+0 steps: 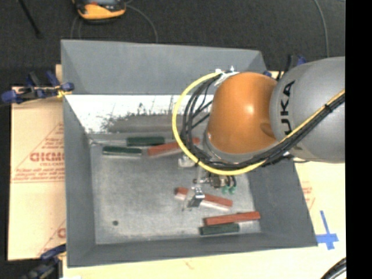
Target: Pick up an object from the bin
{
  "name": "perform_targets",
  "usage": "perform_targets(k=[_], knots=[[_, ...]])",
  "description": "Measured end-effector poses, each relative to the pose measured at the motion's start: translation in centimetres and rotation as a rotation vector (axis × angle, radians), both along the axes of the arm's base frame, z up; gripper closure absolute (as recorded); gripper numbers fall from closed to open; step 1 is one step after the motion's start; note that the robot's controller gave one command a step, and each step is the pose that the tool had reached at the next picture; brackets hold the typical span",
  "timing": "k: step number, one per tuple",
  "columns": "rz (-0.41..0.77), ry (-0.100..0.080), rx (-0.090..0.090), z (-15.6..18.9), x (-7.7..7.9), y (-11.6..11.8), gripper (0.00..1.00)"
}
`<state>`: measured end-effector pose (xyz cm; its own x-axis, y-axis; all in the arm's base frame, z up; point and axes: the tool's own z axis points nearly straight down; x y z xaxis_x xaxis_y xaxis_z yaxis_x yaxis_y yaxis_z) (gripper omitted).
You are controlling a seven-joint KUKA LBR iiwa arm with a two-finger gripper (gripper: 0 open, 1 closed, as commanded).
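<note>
My gripper hangs over a red bar lying flat in the lower middle of the bin — how far open it is, or whether it grips anything, I cannot tell. I'd centre across the bar's narrow width and lift straight up — clear of the second red bar and green bar nearby.

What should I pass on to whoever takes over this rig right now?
Hand: low over the left end of the middle red bar on the bin floor; grip unclear.
Other things: front red bar and front green bar lie side by side at front right. Along the back wall lie the back red bar, back green bar and left green bar.
Done: nothing looks lifted.
Left: secure a bar and raise it out.
</note>
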<state>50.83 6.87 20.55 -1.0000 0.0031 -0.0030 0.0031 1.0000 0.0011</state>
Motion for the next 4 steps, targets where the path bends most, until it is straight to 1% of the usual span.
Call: perform_targets(k=[1,2,3,4], knots=[[0.000,0.000,0.000,0.0,0.0,0.0,0.00],[0.027,-0.010,0.001,-1.3,0.7,-0.4,0.00],[0.111,-0.006,-0.002,-7.7,1.4,-4.3,0.00],[-0.008,0.001,-0.001,-11.9,1.3,-4.8,1.00]])
